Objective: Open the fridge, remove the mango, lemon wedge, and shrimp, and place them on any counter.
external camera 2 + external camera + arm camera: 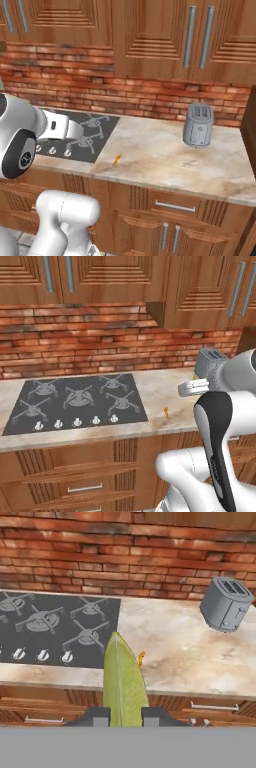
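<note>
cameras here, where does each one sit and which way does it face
Left base view: behind the arm's left, facing the cooktop; white arm lower right.
Right base view: behind its right, facing the counter and toaster; arm at left.
Hand view: on the hand, facing the counter; pincer shut on the lemon wedge.
All share the shrimp on the counter.

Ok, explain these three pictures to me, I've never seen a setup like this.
It's a simulated kitchen with a white robot arm on a base that can drive. Two pictures come from cameras on that base, behind the arm to its left and right. The third looks along the gripper, which is shut on a thin yellow-green lemon wedge. On the beige counter sit a black cooktop, a grey toaster and a tiny orange shrimp.
</note>
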### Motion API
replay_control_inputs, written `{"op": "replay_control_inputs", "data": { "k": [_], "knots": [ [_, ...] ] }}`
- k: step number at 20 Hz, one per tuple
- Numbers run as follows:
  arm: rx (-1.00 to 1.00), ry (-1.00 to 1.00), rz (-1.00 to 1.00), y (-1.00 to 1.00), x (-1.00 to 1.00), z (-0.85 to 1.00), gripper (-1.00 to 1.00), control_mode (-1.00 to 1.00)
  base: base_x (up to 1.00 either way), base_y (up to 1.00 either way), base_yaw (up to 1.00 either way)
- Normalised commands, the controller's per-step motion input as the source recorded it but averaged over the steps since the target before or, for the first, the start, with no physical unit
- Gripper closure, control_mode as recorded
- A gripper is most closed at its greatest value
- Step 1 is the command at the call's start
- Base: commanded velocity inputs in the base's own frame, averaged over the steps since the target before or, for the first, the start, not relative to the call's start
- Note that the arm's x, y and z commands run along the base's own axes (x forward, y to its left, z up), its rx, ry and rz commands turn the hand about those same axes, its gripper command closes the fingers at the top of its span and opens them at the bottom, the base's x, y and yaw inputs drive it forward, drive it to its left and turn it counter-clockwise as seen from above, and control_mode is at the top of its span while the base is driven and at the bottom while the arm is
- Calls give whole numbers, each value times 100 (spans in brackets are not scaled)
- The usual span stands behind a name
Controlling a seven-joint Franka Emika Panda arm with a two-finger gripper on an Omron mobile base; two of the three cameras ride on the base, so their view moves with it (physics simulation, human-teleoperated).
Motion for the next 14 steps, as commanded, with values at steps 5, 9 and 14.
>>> {"op": "replay_control_inputs", "data": {
  "k": [5, 9, 14],
  "knots": [
    [0, 0, 0, 0, 0, 0, 100, 100, 65, -4, -19],
    [0, 0, 0, 0, 0, 0, 100, 100, 15, -1, -12],
    [0, 0, 0, 0, 0, 0, 100, 100, 0, 0, -6]
  ]
}}
